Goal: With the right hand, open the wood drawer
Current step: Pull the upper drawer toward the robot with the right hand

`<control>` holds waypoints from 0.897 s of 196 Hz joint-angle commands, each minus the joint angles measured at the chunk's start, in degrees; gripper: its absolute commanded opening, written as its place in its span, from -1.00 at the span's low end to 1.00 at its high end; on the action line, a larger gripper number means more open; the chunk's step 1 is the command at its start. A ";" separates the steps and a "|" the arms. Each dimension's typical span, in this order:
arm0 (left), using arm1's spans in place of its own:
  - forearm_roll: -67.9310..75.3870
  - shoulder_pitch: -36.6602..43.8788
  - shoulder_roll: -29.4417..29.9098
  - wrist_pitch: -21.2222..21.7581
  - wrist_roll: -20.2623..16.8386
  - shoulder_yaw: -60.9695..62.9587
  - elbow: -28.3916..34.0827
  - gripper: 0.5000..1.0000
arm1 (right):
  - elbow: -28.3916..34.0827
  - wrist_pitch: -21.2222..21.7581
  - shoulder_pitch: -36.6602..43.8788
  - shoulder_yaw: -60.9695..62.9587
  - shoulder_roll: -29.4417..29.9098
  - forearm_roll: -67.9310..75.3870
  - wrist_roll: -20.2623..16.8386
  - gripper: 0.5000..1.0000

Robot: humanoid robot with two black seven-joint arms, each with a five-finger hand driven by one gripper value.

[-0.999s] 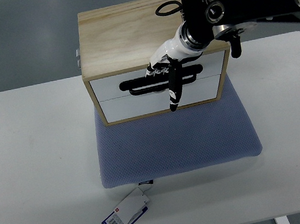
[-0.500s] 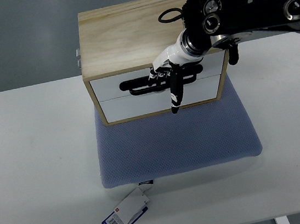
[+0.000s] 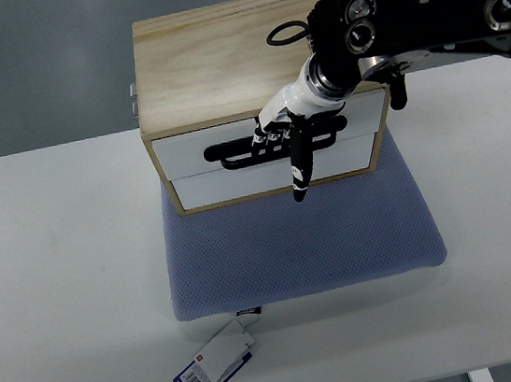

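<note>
A light wood drawer box (image 3: 219,59) stands at the back of a blue-grey cushion mat (image 3: 299,237) on the white table. Its front has two white drawer fronts, the upper one (image 3: 202,143) with a black handle (image 3: 236,146) across it. My right hand (image 3: 279,139) comes in from the upper right on a black arm (image 3: 421,14). Its fingers are curled into the black handle of the upper drawer, and the thumb (image 3: 299,166) points down over the lower drawer front (image 3: 235,181). The upper drawer stands slightly out from the box face. The left arm does not show.
A white and blue barcode tag (image 3: 217,364) lies on the table by the mat's front left corner. A small metal fitting (image 3: 134,101) sticks out from the box's left side. The white table (image 3: 63,301) extends to both sides and the front.
The right hand has settled its fingers into the upper drawer's handle and shifted slightly down toward me. The upper drawer front has come out a little.
</note>
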 commanded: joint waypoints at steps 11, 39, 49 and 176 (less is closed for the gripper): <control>0.00 0.00 0.00 0.00 0.00 -0.06 0.15 1.00 | 0.11 1.31 -0.05 -0.12 -0.25 0.09 -0.01 0.78; 0.00 0.00 0.00 0.00 0.00 -0.06 0.15 1.00 | 0.20 2.37 0.04 -0.03 -0.34 1.32 0.08 0.78; 0.00 0.00 0.00 0.00 0.00 -0.06 0.15 1.00 | 0.20 2.72 0.04 0.23 -0.34 2.02 0.08 0.78; 0.00 0.00 0.00 0.09 0.00 -0.06 0.15 1.00 | 2.31 7.20 0.66 0.50 -2.09 5.89 0.25 0.78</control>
